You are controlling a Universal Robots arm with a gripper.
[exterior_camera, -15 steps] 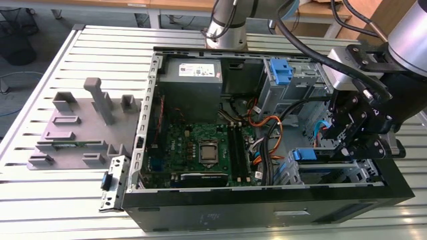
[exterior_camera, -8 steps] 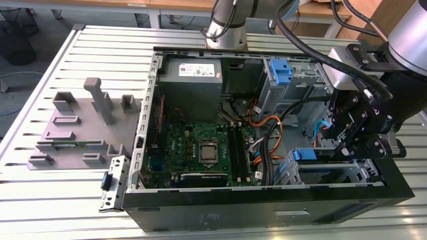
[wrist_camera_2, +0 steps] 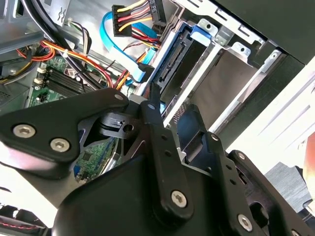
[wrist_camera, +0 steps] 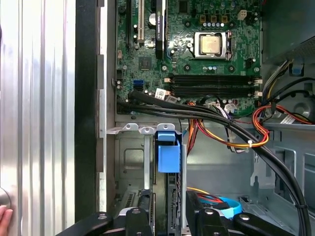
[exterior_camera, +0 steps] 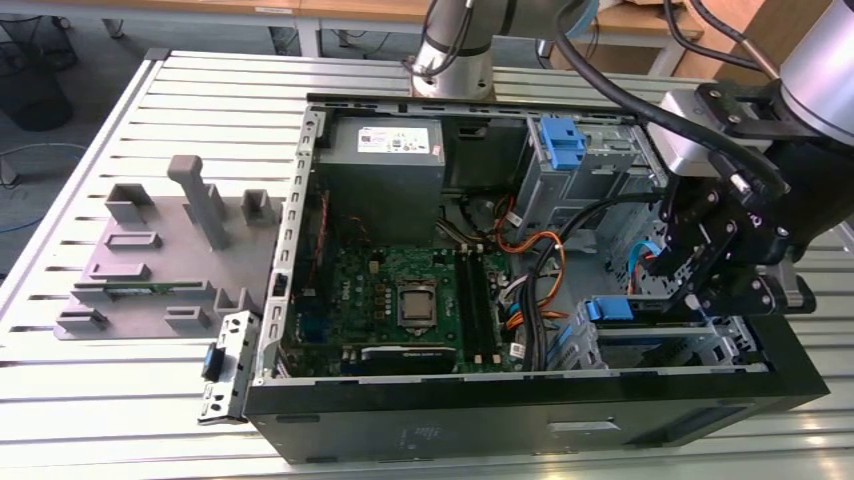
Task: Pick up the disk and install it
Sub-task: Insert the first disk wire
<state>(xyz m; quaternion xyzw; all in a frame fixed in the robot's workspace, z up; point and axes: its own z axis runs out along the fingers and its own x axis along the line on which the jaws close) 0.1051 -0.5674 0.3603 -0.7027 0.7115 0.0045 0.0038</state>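
- One black gripper (exterior_camera: 683, 285) on the single arm reaches into one open black tower computer case (exterior_camera: 534, 425), at the case's corner on the exterior view's right.
- One disk (exterior_camera: 621, 310), a flat silver drive in a blue plastic carrier frame, sits upright in the grey metal drive cage (exterior_camera: 721, 340) in that corner, directly under the gripper.
- The exterior view shows several blue plastic parts, among them the disk's carrier tab, and a separate small blue latch (exterior_camera: 563, 140) on the farther cage.
- Also there: one grey metal power supply box (exterior_camera: 380, 150) with a white sticker, one green motherboard (exterior_camera: 400, 300), and one grey plastic fixture with upright posts (exterior_camera: 160, 250) on the slotted metal table (exterior_camera: 200, 90) beside the case.
- In the first wrist view the gripper (wrist_camera: 167, 223) is cut off at the frame edge and the disk (wrist_camera: 167, 152) appears edge-on, its blue tab between cage rails.
- I cannot tell whether the gripper clamps the disk or stands loose around it.
- The second wrist view has the gripper's (wrist_camera_2: 174, 110) black linkages covering much of the cage, while the disk's (wrist_camera_2: 179, 54) connector edge shows, with a light-blue flat cable (wrist_camera_2: 113, 29) near it.
- The first wrist view alone gives the square silver processor socket (wrist_camera: 212, 44) and a bundle of black and orange cables (wrist_camera: 231, 132) crossing above the cage.
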